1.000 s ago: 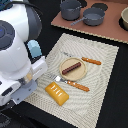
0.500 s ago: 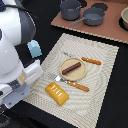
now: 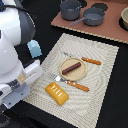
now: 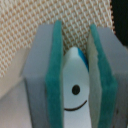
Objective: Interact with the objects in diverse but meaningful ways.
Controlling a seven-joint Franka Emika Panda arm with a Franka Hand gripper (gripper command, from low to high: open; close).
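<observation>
In the wrist view my gripper [image 4: 74, 80] is shut on the small white bottle-like figure [image 4: 75, 92], which has a drawn smiling face and sits between the two green pads [image 4: 54, 75] above the woven mat. In the exterior view the white arm [image 3: 15, 55] fills the left side and hides the figure. The ridged yellow-orange bread block [image 3: 57, 93] lies on the placemat's near part. The dark brown sausage [image 3: 71, 67] lies on a round tan plate [image 3: 82, 74]. The pale blue shaker [image 3: 34, 48] stands by the mat's left edge.
A beige woven placemat [image 3: 100, 95] lies on the dark table. An orange-handled fork [image 3: 75, 84] and knife [image 3: 91, 61] lie beside the plate. Two grey pots [image 3: 71, 8] [image 3: 93, 16] stand on a brown board at the back. A bowl [image 3: 124, 19] shows at the exterior view's right edge.
The arm has shifted slightly toward the exterior view's left and down. The objects on the mat have not moved.
</observation>
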